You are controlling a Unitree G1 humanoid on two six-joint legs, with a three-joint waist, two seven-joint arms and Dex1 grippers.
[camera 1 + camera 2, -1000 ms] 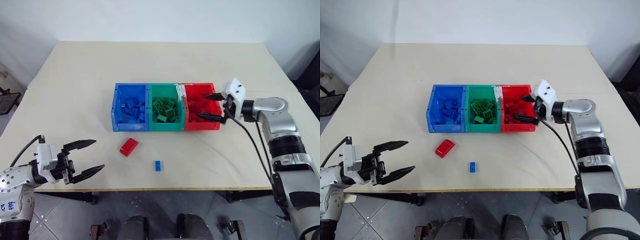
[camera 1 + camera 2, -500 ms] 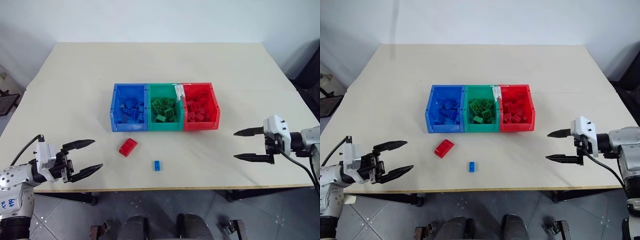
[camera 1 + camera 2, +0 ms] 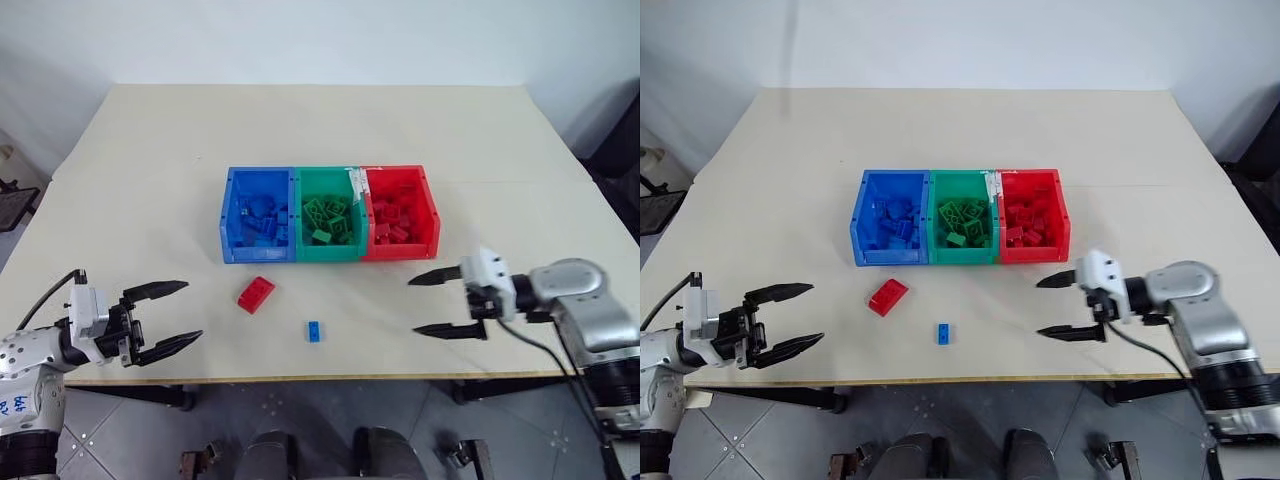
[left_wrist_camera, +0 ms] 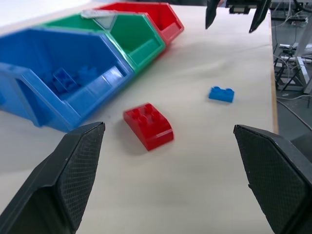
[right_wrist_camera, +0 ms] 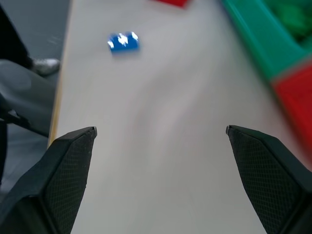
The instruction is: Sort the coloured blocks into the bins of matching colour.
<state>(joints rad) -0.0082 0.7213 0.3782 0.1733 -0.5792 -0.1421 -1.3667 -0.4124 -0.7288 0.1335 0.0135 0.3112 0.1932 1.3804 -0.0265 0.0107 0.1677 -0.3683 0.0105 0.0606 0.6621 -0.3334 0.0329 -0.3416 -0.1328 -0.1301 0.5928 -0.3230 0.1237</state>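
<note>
A big pale table (image 3: pixel 150 190) holds three bins joined in a row — a blue bin (image 3: pixel 229 215), a green bin (image 3: pixel 302 214) and a red bin (image 3: pixel 431 214). Each bin has small blocks of its own colour inside.

Two blocks lie loose on the table, in front of the bins. The red block (image 3: pixel 257 293) sits near the front of the blue bin. The blue block (image 3: pixel 315 331) is smaller and lies a little nearer the table's front edge, apart from the red one.

The left gripper (image 3: pixel 173 314) hangs at the table's front left corner. Its two black fingers are spread wide and hold nothing. It points toward the red block, which lies ahead of it, with the blue block farther along.

The right gripper (image 3: pixel 435 304) floats over the table just in front of the red bin. Its fingers are spread wide too, with nothing between them. It points across the table toward the blue block — that block lies ahead of its tips, well apart from them.
</note>
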